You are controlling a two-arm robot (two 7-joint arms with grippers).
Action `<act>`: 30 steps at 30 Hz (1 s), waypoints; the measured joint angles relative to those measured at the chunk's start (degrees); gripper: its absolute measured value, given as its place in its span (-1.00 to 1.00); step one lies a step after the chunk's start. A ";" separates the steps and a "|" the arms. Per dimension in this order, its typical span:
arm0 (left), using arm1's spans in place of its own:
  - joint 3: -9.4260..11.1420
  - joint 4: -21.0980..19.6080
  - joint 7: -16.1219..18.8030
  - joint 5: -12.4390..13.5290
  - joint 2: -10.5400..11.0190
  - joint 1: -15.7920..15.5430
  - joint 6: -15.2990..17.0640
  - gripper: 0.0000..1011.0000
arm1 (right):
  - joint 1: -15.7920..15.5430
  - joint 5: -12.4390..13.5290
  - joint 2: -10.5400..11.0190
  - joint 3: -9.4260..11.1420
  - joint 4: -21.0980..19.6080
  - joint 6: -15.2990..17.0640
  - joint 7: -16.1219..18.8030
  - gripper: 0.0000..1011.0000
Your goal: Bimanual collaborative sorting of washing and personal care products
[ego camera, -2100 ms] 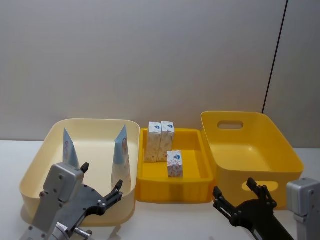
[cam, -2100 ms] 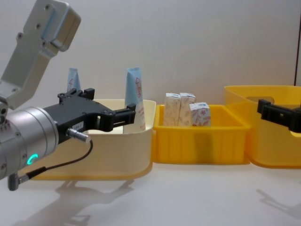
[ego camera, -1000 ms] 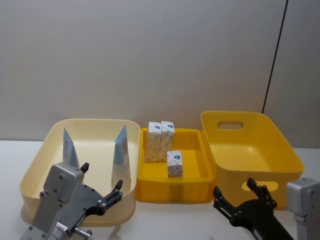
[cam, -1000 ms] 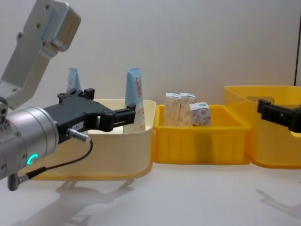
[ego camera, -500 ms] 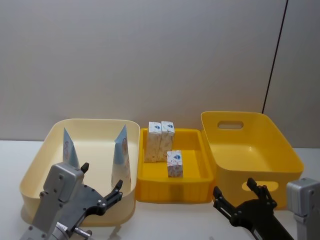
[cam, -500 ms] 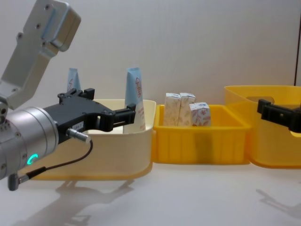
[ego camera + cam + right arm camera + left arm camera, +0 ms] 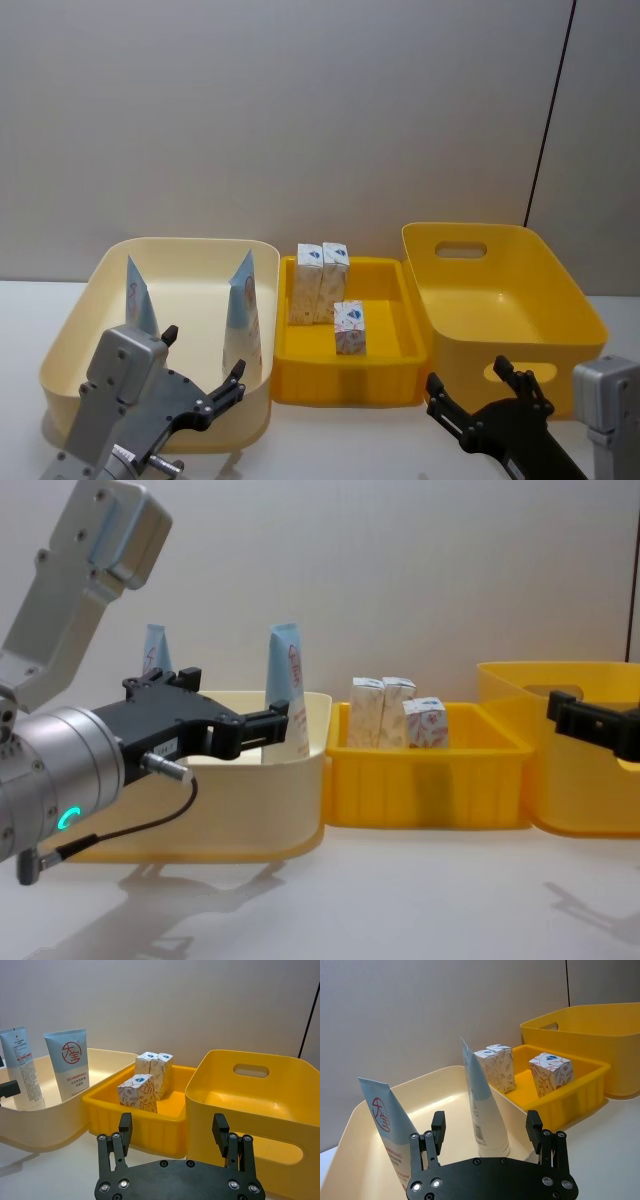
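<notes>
Head view lays the sort out: the cartons [image 7: 349, 327] stand inside the middle bin [image 7: 345, 385], and the tubes [image 7: 243, 305] stand crimped end up in the cream bin [image 7: 180, 245] touching its left side, kept upright, I judge, for easy gripping. The left end effector [image 7: 203, 355] hovers in front and left of the middle bin and the right end effector [image 7: 466, 375] in front and right, both with jaws apart and holding nothing, seemingly staged one per side. This view looks down on the bare floor of the large yellow bin [image 7: 560, 290] right of the middle bin, which the chest view meets as a wall.
</notes>
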 joint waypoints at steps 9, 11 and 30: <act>0.01 0.00 0.00 0.00 0.00 0.00 0.00 0.98 | 0.00 0.00 0.00 0.00 0.00 0.00 0.00 0.98; 0.00 0.00 0.00 0.00 0.00 0.00 0.00 0.98 | 0.00 0.00 0.00 0.00 0.00 0.00 0.00 0.98; 0.00 0.00 0.00 0.00 0.00 0.00 0.00 0.98 | 0.00 0.00 0.00 0.00 0.00 0.00 0.00 0.98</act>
